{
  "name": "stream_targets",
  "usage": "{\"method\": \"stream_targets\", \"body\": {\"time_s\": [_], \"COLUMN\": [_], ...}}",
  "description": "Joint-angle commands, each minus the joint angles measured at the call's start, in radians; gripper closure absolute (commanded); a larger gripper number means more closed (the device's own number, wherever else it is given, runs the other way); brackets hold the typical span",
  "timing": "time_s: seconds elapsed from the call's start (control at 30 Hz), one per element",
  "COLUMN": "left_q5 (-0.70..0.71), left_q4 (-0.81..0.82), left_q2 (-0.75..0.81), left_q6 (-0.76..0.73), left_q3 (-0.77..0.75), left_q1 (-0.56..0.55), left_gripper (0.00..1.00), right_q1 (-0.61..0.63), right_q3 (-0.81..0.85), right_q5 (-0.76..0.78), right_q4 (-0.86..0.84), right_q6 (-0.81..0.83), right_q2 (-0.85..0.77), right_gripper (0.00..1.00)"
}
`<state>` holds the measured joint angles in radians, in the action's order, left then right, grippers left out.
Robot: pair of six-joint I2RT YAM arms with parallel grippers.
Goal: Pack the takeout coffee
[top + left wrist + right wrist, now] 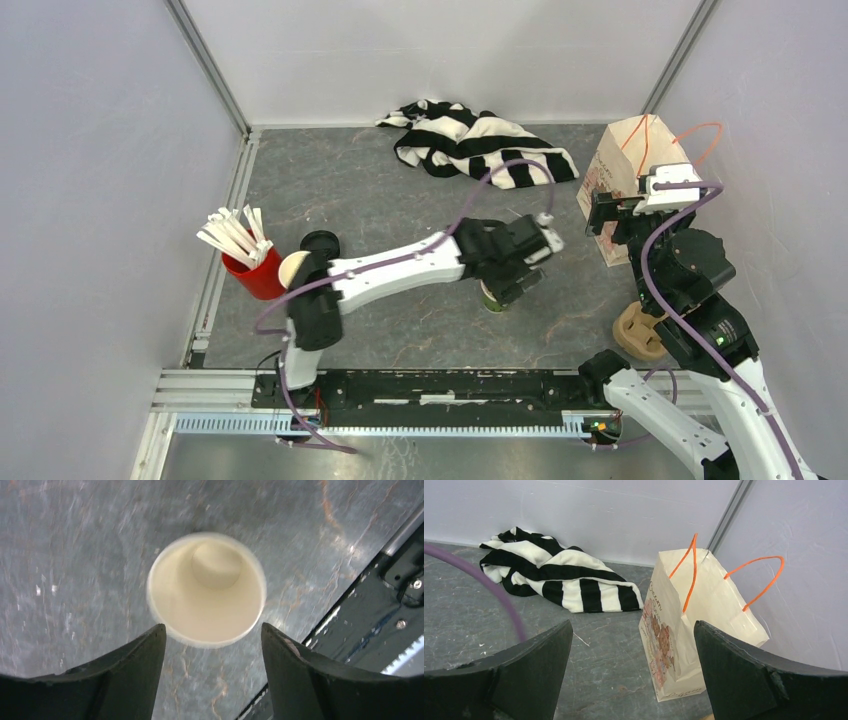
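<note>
Jaws of the left gripper (pixel 212 626) stand apart, gripping nothing. The green cup (pixel 207 590) sits directly beneath them, upright on the table (pixel 75 555), with its long axis vertical and the fingers tilted from it. It is open-topped and cream inside, with no lid on it. Its rim shows between the two fingertips, and contact cannot be confirmed. A loose black lid (pixel 320 243) lies well apart, at the left near the red holder (pixel 255 278). The right gripper (pixel 633 623) is wide open and empty, facing the paper bag (pixel 714 605) at the right. Judgement: the left arm is far nearer to the cup, and the bag lies to its right.
</note>
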<state>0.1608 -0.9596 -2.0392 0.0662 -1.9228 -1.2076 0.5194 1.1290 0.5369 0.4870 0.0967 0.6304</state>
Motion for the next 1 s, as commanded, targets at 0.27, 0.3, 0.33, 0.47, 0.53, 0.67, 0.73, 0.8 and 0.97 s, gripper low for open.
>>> {"method": "stream_targets", "body": {"time_s": [0.27,0.3,0.33,0.47,0.53,0.67,0.73,0.8,0.97], "left_q5": [0.068,0.049,0.036,-0.025,-0.018,-0.009,-0.011,-0.038,-0.015], "left_q4": [0.096,0.062,0.034,-0.016,-0.017,-0.003,0.015,0.024,0.001], "left_q2": [0.457,0.431,0.404,0.301,0.273,0.242,0.238,0.228,0.183], "left_q6": [0.422,0.445,0.456,0.42,0.406,0.392,0.376,0.36,0.31], "left_q3": [0.418,0.407,0.392,0.361,0.366,0.403,0.427,0.438,0.449], "left_q1": [0.568,0.621,0.668,0.784,0.816,0.895,0.937,0.975,0.997], "left_gripper": [0.11,0.13,0.15,0.23,0.24,0.26,0.26,0.28,0.41], "right_q1": [0.003,0.003,0.003,0.004,0.003,0.002,0.003,0.003,0.003], "right_q3": [0.01,0.011,0.015,0.015,0.02,0.021,0.02,0.02,0.026], "right_q5": [0.017,0.014,0.008,-0.007,-0.012,-0.02,-0.022,-0.028,-0.039], "right_q4": [-0.014,-0.014,-0.011,-0.004,0.009,0.007,0.007,0.007,0.009], "right_q6": [-0.004,-0.006,-0.006,-0.006,-0.014,-0.017,-0.017,-0.017,-0.021], "right_q2": [-0.039,-0.036,-0.032,-0.016,-0.005,0.003,0.008,0.013,0.027], "right_gripper": [0.02,0.02,0.02,0.02,0.02,0.02,0.02,0.02,0.02]}}
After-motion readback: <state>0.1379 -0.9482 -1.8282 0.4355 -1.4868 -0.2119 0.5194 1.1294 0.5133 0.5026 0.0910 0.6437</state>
